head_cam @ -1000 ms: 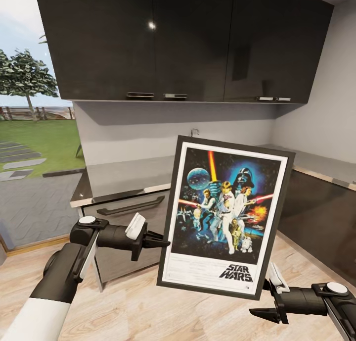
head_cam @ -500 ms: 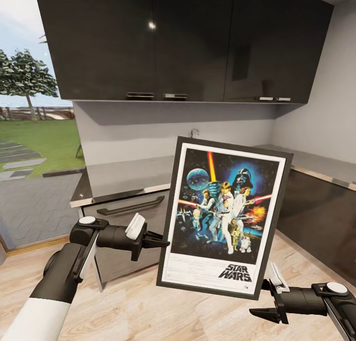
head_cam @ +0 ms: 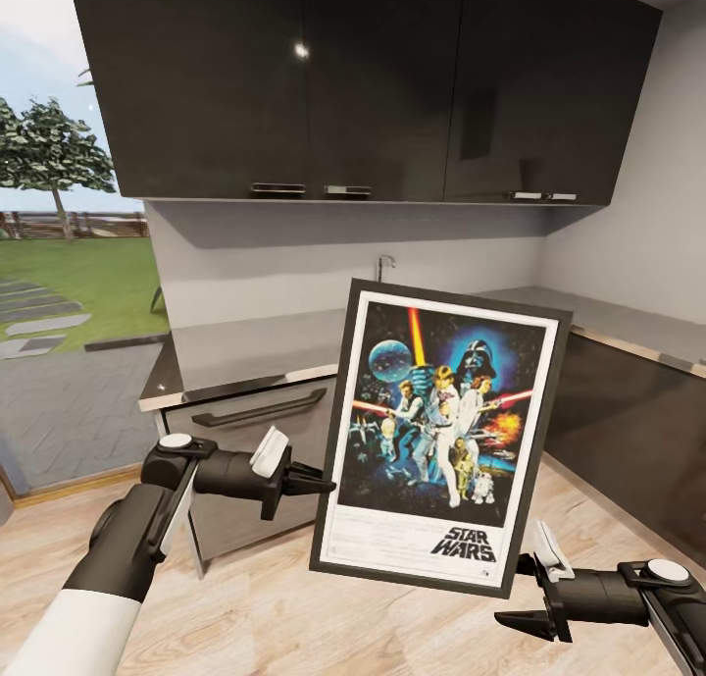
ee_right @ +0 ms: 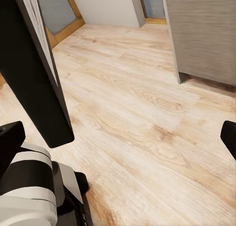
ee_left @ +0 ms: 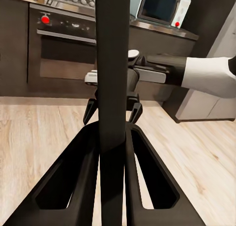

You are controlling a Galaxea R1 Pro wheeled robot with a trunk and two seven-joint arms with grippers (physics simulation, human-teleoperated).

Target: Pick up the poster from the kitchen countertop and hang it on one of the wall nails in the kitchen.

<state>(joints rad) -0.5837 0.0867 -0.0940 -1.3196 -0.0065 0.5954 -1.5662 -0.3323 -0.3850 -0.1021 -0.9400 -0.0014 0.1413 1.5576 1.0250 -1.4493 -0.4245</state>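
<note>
The framed Star Wars poster [head_cam: 441, 431] hangs upright in the air in front of the kitchen countertop [head_cam: 245, 347], a little tilted. My left gripper [head_cam: 319, 482] is shut on the poster's left edge; in the left wrist view that edge is a dark bar [ee_left: 112, 88] between the fingers. Just below the poster's lower right corner, my right gripper [head_cam: 518, 592] stands open and holds nothing. The right wrist view shows the poster's corner [ee_right: 34, 73] hanging above the wooden floor, apart from the spread fingers [ee_right: 11, 137].
Dark wall cabinets [head_cam: 343, 87] hang above the countertop, with a chrome tap [head_cam: 384, 262] at the back. A drawer front with a bar handle [head_cam: 257, 407] is just behind my left gripper. A glass opening to the garden [head_cam: 69, 293] is at the left. An oven [ee_left: 61, 46] and microwave [ee_left: 160, 7] stand opposite.
The poster has sunk slightly and its top right corner has swung a little leftward. My left gripper has dropped a bit with it. The right gripper has stayed put.
</note>
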